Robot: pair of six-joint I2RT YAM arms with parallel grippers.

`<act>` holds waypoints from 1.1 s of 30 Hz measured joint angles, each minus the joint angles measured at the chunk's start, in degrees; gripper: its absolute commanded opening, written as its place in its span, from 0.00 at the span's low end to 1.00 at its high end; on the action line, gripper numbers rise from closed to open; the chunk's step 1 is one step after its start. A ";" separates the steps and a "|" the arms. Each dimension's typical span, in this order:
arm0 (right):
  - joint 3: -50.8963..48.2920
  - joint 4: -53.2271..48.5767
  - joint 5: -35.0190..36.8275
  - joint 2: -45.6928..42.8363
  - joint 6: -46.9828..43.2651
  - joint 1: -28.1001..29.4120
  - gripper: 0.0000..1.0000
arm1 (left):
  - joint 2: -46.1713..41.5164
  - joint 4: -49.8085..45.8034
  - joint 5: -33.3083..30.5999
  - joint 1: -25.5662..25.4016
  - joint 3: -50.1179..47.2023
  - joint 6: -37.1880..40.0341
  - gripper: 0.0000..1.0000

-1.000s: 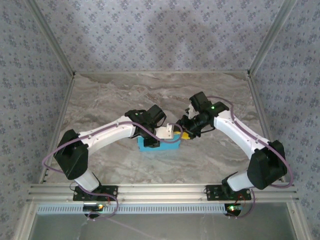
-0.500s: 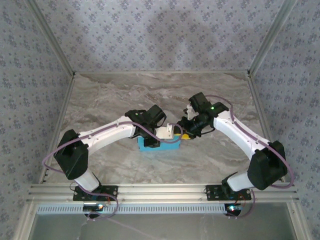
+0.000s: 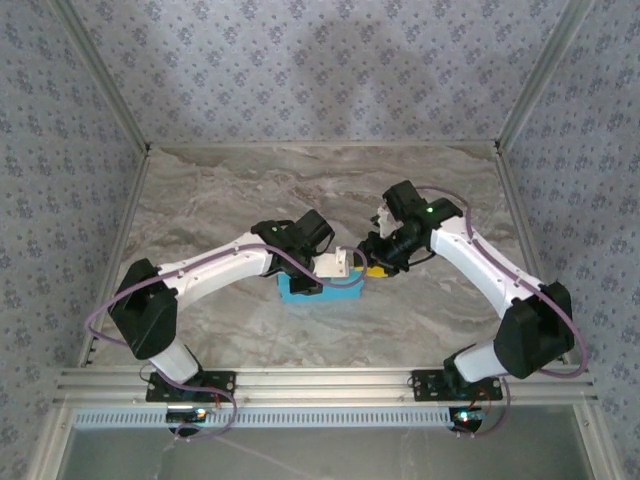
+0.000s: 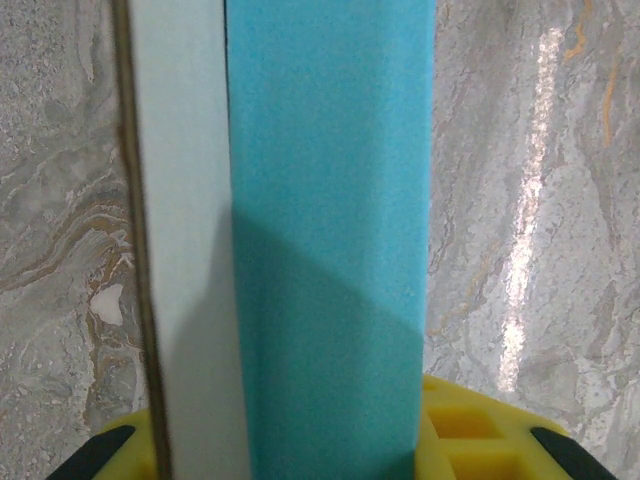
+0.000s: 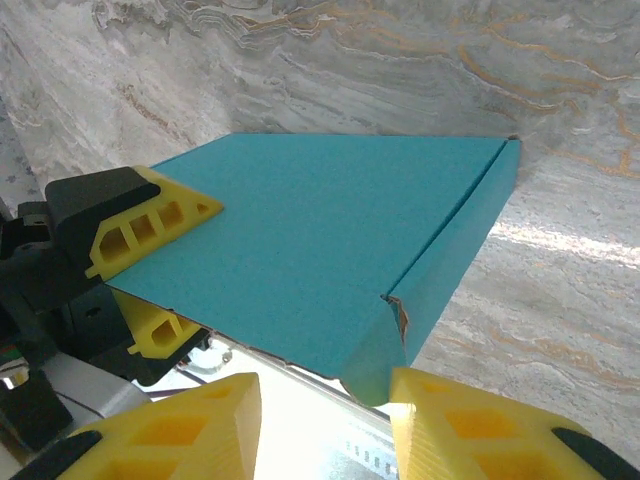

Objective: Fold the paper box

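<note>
— How does the surface [image 3: 230, 200] look?
— Glossy marble pattern, grey and beige, with brownish veins.
— What lies on it?
— A blue paper box [image 3: 335, 292], near the middle; if it rests flat, I cannot tell.

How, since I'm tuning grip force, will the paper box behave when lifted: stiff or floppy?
Probably light: the paper box is visibly thin card. Likely stiff enough: folded walls brace it, and its panel looks flat where the left pincer pinches it.
</note>
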 measured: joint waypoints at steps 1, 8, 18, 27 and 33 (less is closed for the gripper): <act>0.22 -0.31 0.00 0.07 -0.13 -0.09 0.41 | 0.00 0.00 -0.09 0.00 -0.02 0.00 0.24; 0.61 -0.44 -0.02 0.59 -0.46 -0.31 0.39 | 0.00 0.04 -0.09 0.00 -0.02 -0.02 0.23; 0.17 1.03 -0.11 0.66 -0.22 0.37 0.37 | 0.02 0.04 -0.09 0.00 0.00 -0.07 0.23; -2.89 2.14 0.04 0.63 -0.26 0.70 0.34 | 0.11 0.09 -0.09 0.00 0.00 -0.28 0.23; -3.56 2.01 1.22 0.63 -0.48 0.79 0.32 | 0.11 0.11 -0.11 0.00 0.00 -0.42 0.23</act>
